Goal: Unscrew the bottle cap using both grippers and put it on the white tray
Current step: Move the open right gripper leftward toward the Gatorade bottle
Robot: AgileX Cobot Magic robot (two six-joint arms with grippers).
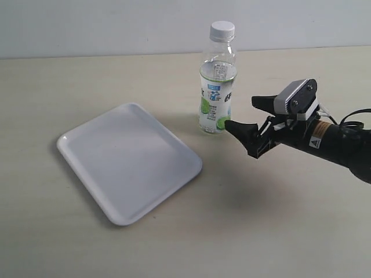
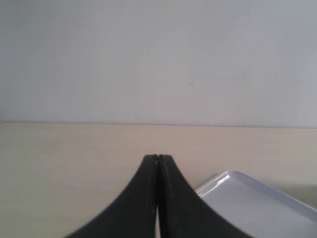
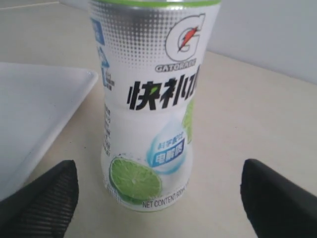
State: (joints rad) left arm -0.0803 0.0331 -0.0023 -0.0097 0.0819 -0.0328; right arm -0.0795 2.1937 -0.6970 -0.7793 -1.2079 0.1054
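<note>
Right gripper (image 1: 242, 113) spread wide beside the bottle (image 1: 217, 87), bottle cap (image 1: 222, 30) not yet touched

The bottle stands upright on the surface (image 1: 87, 81) at upper middle of the exterior view, cap screwed on, just right of the white tray (image 1: 130, 165). The empty right gripper faces its lower label, probably to steady the body. The left gripper (image 2: 157, 158) is closed on nothing, likely waiting to twist.

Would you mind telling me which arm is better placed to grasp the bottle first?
Right. The right claw is open and faces the bottle close by; the left claw is shut, with only a corner of the white tray ahead.
</note>
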